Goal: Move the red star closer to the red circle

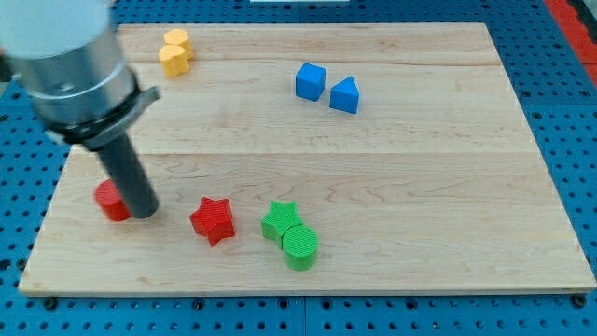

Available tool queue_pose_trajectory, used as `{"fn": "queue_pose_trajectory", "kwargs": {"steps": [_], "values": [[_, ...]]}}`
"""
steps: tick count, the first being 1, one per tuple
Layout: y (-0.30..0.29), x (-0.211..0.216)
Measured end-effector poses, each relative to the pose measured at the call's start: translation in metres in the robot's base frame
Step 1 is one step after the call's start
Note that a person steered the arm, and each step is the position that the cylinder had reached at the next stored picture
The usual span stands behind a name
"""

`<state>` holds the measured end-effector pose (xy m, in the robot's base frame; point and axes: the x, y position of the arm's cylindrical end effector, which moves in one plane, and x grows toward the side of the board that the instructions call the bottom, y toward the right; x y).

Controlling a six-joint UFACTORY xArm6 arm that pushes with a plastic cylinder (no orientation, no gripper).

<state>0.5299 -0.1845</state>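
Note:
The red star [213, 220] lies near the board's bottom edge, left of centre. The red circle [111, 201] lies to its left, partly hidden behind my rod. My tip [144, 213] rests on the board just right of the red circle, touching or nearly touching it, and about a block's width left of the red star.
A green star [279, 218] and a green circle [300, 246] touch each other right of the red star. A blue cube [311, 81] and a blue triangular block [344, 95] sit at the upper middle. Two yellow blocks [174, 52] lie at the top left. The wooden board [420, 205] lies on a blue pegboard.

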Motion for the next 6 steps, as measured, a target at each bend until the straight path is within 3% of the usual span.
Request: {"fn": "queue_pose_trajectory", "kwargs": {"steps": [1,2,3,4,6], "values": [[0.0,-0.045],[0.014,-0.047],[0.118,-0.044],[0.151,-0.01],[0.049,0.012]]}}
